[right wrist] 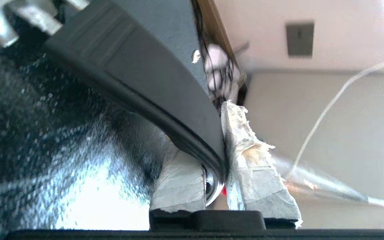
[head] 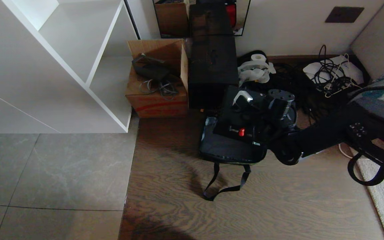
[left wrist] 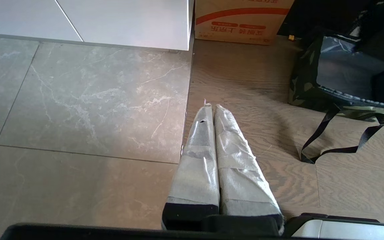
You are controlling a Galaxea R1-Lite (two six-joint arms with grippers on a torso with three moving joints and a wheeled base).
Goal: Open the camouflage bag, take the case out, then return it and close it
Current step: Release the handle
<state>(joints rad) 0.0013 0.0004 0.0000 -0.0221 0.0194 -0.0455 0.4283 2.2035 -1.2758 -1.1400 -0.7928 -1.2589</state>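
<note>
The case (head: 237, 125) hangs tilted above the back of the open bag (head: 227, 151), its upper end leaning back toward the black box (head: 213, 71) behind; a small red mark (head: 241, 132) shows on its dark face. The bag rests on the wood floor (head: 178, 200), grey lining visible at its left side, camouflage outer wall seen from the left wrist view (left wrist: 303, 86). Its black strap (head: 223, 181) trails in a loop across the boards in front.

The right gripper (right wrist: 223, 166) has its taped fingers (right wrist: 252, 173) pinched almost together on the case's strap-like handle (right wrist: 165, 100), the band running between the two pads with a silver fitting (right wrist: 212, 186) at the base (the gap is only as wide as the handle itself). In the head view the right arm (head: 328, 136) reaches in from the right edge to the case's near corner.

The left gripper (left wrist: 212, 110) hangs parked over the seam between tile (left wrist: 78, 110) and wood, fingers pressed together with nothing between them.

Behind the bag, left of the black box, stands a cardboard box (head: 157, 81) with a red stripe, cables lying in it. A white shelf unit (head: 62, 66) fills the left side. Tangled cords (head: 332, 76) and a roll of white tape (head: 258, 57) lie along the wall to the right.
</note>
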